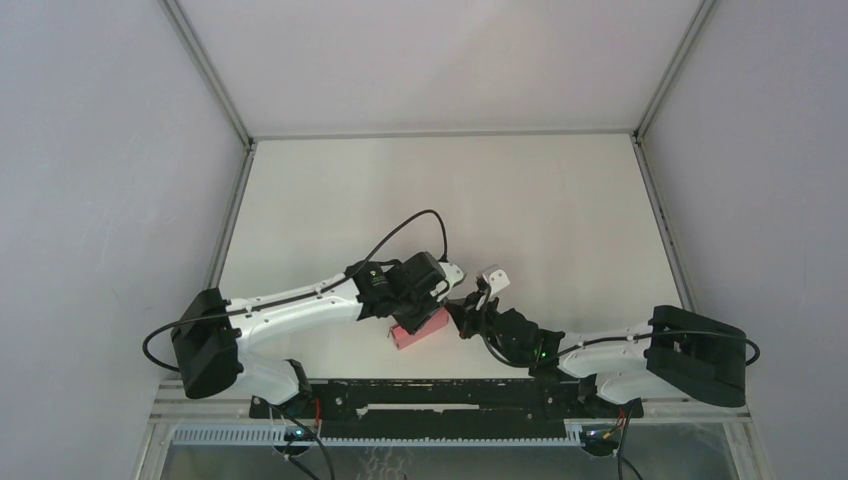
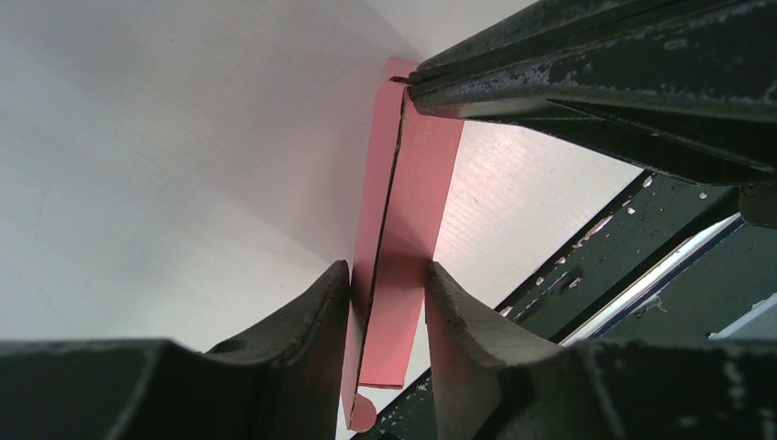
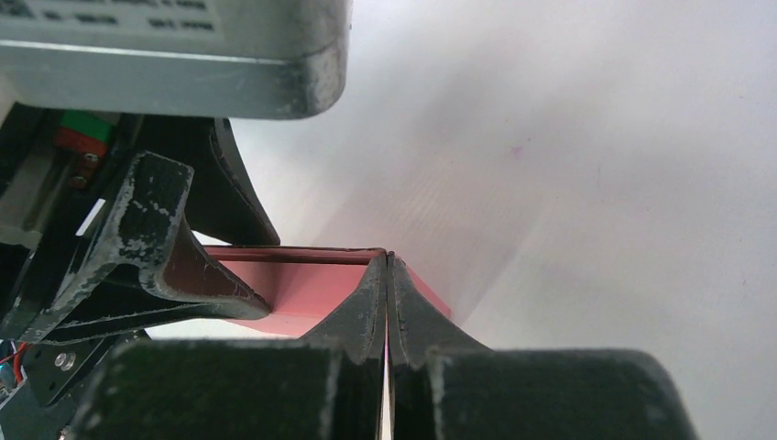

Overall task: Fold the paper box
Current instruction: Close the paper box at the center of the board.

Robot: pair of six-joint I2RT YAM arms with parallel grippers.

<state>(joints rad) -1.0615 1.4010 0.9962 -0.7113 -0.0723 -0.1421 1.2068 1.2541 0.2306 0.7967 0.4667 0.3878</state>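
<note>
The paper box (image 2: 408,202) is plain matte pink, darker in its shaded folds. The left end effector (image 2: 389,275) and the right end effector (image 3: 387,261) are black, scuffed with pale grey flecks. The bench (image 1: 520,200) is plain white. The left arm (image 1: 290,308) and right arm (image 1: 610,355) are white with black joints.

Bright even light, soft-focus foreground fingers (image 2: 302,321)
</note>
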